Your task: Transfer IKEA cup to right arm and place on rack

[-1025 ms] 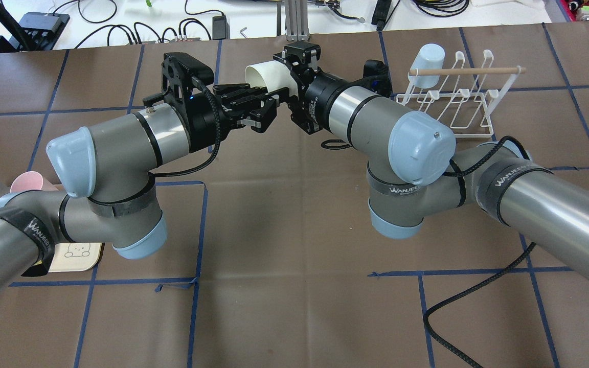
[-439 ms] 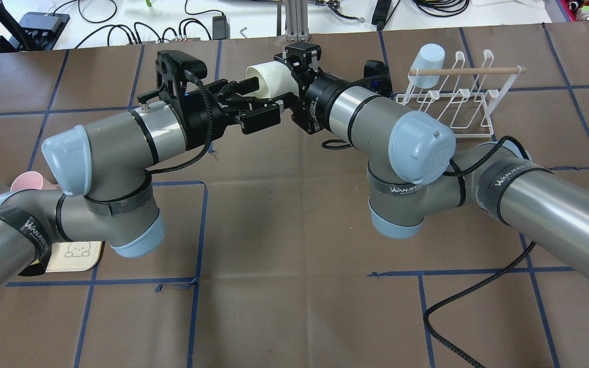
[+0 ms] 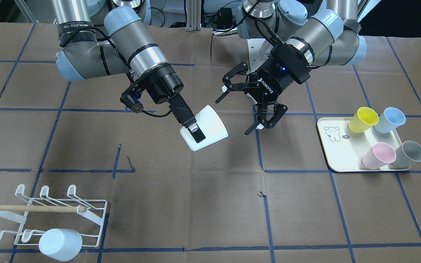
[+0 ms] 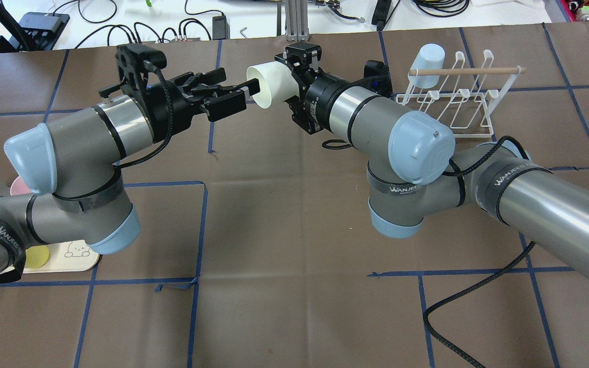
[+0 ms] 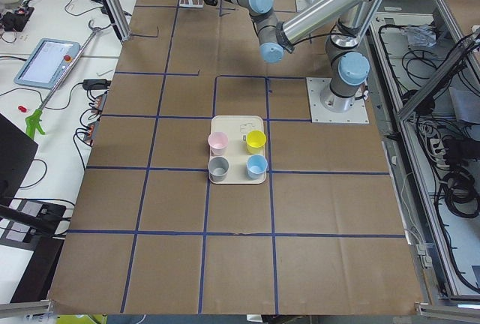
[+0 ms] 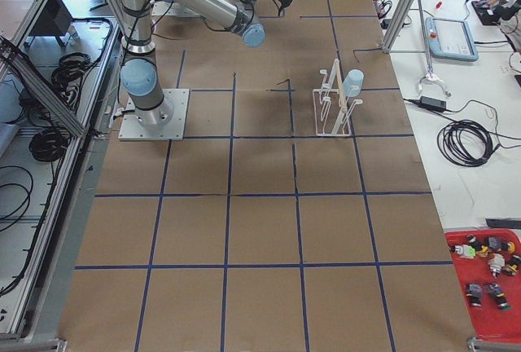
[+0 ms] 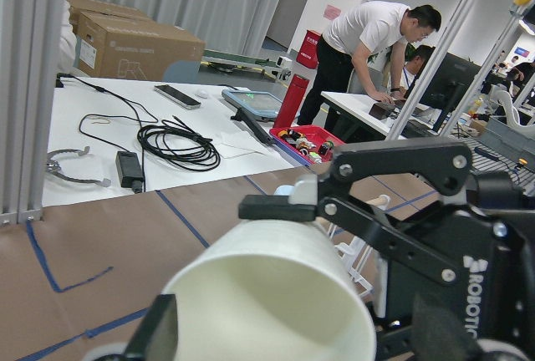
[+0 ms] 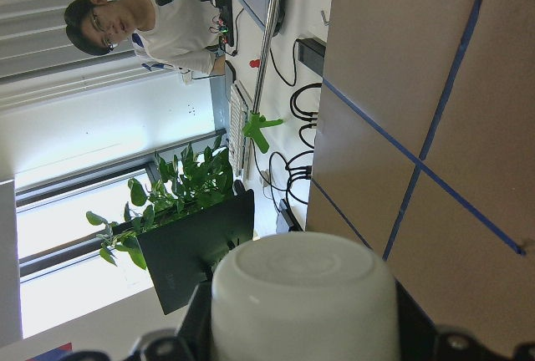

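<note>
Over the brown-papered table (image 3: pixel 196 204), the white cup (image 3: pixel 212 124) sits pinched in the right gripper (image 3: pixel 197 131). The left gripper (image 3: pixel 233 117), fingers spread wide, seemingly hangs just clear of it.

Right arm (image 4: pixel 555 204), lower right of the overhead view: silver tubes, grey joints, pale blue caps, one cap with a small screw. Left arm (image 4: pixel 74 128), lower left: alike. Black straps lettered WANJEED in white. Braided black cable along each. Left gripper (image 3: pixel 232 117) and right gripper (image 3: pixel 199 133): black, two-fingered; ROBOTIQ in white on the left one.
</note>
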Controlling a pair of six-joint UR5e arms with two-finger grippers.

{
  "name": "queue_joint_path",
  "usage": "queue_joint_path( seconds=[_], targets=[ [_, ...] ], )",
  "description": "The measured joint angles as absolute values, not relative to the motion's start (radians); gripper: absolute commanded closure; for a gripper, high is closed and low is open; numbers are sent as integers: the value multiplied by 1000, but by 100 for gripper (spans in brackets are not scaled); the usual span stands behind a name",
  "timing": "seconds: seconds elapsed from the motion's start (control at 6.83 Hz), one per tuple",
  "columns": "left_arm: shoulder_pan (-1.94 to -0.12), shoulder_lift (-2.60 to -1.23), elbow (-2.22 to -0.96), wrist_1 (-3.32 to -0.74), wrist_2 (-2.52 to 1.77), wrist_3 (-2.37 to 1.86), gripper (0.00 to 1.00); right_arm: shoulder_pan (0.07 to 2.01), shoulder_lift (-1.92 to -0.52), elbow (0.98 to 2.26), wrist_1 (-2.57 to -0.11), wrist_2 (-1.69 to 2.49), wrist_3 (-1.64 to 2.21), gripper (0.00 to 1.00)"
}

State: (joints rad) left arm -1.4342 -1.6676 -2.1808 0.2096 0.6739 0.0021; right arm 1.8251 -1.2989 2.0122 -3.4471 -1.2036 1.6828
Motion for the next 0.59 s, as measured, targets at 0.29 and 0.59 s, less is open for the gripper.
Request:
queue_joint_path(
  seconds=[0.29,0.59],
  targets=[
    [-1351,-1656,-2174,125,689,3,1,1774,-1288,1991,-3451,-1206,1683,62],
    [-1343,-1659,-2125,-50,880,3,1,1670,-1283,1963,-3457,-1199,1660,74]
  ],
)
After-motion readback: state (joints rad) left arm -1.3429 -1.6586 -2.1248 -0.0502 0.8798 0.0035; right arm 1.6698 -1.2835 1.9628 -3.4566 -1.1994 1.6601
